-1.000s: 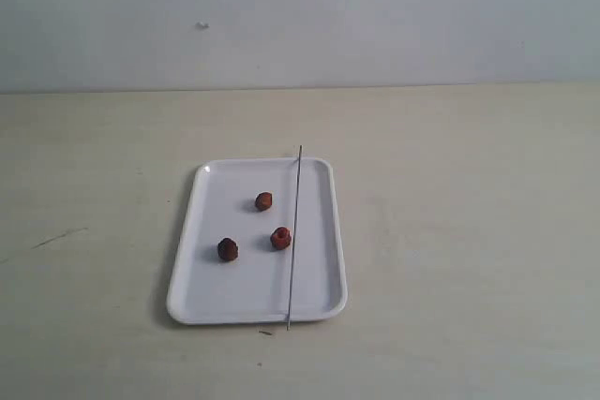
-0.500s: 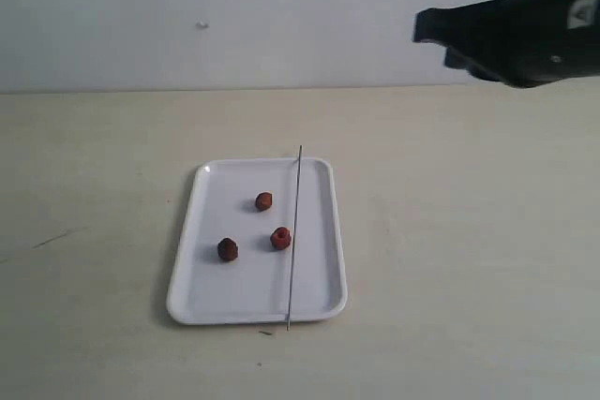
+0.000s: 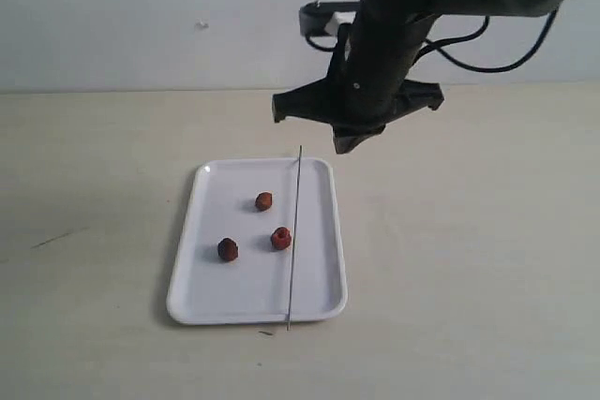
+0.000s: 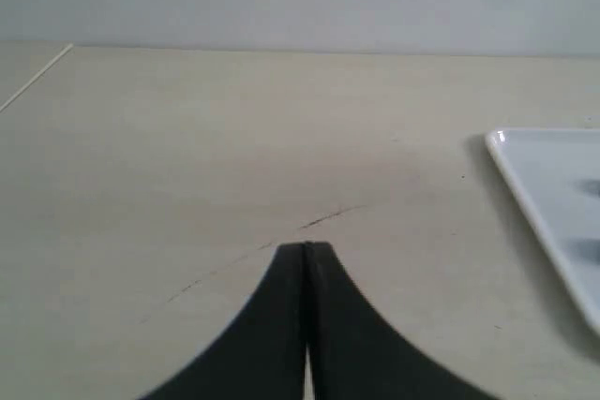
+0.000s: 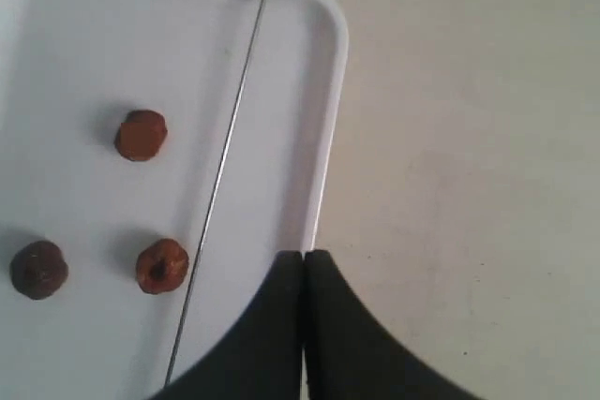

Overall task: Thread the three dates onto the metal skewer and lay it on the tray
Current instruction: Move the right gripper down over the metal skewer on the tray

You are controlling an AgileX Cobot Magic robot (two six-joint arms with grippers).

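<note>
The white tray [image 3: 211, 292] lies on the table with three dates on it: one near its middle [image 3: 263, 200], one beside the skewer [image 3: 280, 238], and a darker one [image 3: 227, 249] further left. The thin metal skewer [image 3: 294, 231] runs lengthwise along the tray's right part, both ends past the rim. My right arm [image 3: 375, 72] hangs above the tray's far edge. In the right wrist view the right gripper [image 5: 304, 253] is shut and empty, over the tray's rim [image 5: 330, 91], apart from the skewer [image 5: 225, 156] and dates [image 5: 161, 265]. The left gripper [image 4: 306, 245] is shut and empty, over bare table.
A pale wall rises behind the beige table. The left wrist view shows a thin dark scratch [image 4: 328, 217] on the table ahead of the left gripper, and the tray's corner [image 4: 525, 161] off to one side. The left arm does not show in the exterior view.
The right arm came in from the upper right and now hangs over the tray's far edge. The tray, dates and skewer have not moved.
</note>
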